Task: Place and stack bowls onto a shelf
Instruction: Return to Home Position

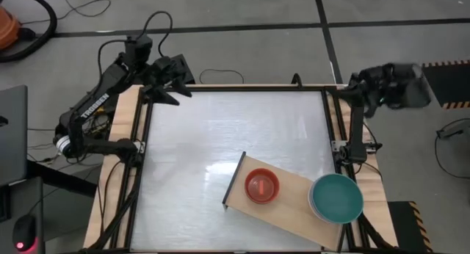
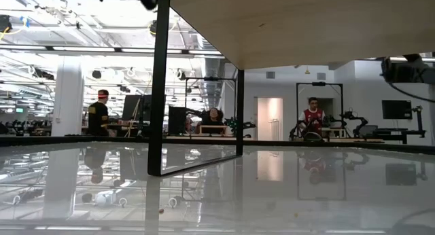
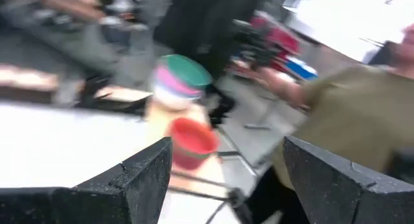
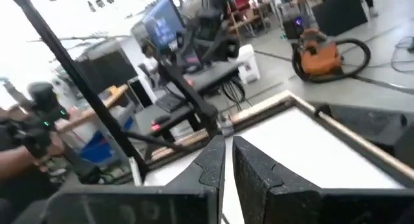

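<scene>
The shelf (image 1: 294, 206) is a light-wood board with a dark end, set slantwise over the table's near right part. In the low view I see its underside (image 2: 306, 24) raised on dark uprights. A red bowl (image 1: 261, 186) sits on it near the dark end. A stack of larger bowls with a teal one on top (image 1: 336, 198) sits at its right end. The left wrist view shows the same stack (image 3: 181, 78) and red bowl (image 3: 191, 141). My left gripper (image 1: 176, 89) hangs open over the table's far left corner. My right gripper (image 1: 360, 85), fingers together (image 4: 228, 162), is at the far right corner.
The white tabletop (image 1: 220, 136) has a wood and dark metal frame (image 1: 139, 180) around it. A person in an olive shirt (image 3: 349, 114) stands beyond the table in the left wrist view. More people (image 2: 312, 119) are far back in the room.
</scene>
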Robot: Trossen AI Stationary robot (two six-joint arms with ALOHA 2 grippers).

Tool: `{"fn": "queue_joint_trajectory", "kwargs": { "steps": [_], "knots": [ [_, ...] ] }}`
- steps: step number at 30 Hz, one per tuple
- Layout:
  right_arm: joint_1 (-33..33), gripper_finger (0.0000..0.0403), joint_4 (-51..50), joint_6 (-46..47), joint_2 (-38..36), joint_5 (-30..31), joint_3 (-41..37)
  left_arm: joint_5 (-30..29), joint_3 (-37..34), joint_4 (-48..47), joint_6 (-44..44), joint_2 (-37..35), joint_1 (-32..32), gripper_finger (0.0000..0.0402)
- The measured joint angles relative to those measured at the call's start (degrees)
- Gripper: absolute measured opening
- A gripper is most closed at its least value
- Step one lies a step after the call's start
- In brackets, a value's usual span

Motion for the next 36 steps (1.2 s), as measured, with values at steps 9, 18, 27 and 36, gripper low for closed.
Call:
{"fn": "queue_joint_trajectory", "kwargs": {
  "steps": [9,18,27,36],
  "knots": [
    [0.05,0.0059,16.09,19.37,-1.96,0.48,-19.34,-13.59,-4.71,-0.07,0.44,-0.29,-1.24,0.0279],
    [-3.26,0.0059,65.45,7.66,7.90,-1.85,-32.21,-34.18,-7.62,1.31,-5.24,0.07,-7.48,0.0279],
    [-16.13,0.0059,102.40,-62.05,16.21,-65.43,-23.17,-26.43,-7.64,27.14,-17.91,0.09,-9.87,0.0279],
    [-26.21,0.0059,82.95,-74.85,7.39,-59.24,-20.66,-10.85,-7.49,59.17,-29.14,-6.11,-7.08,0.0279]
  ]
}}
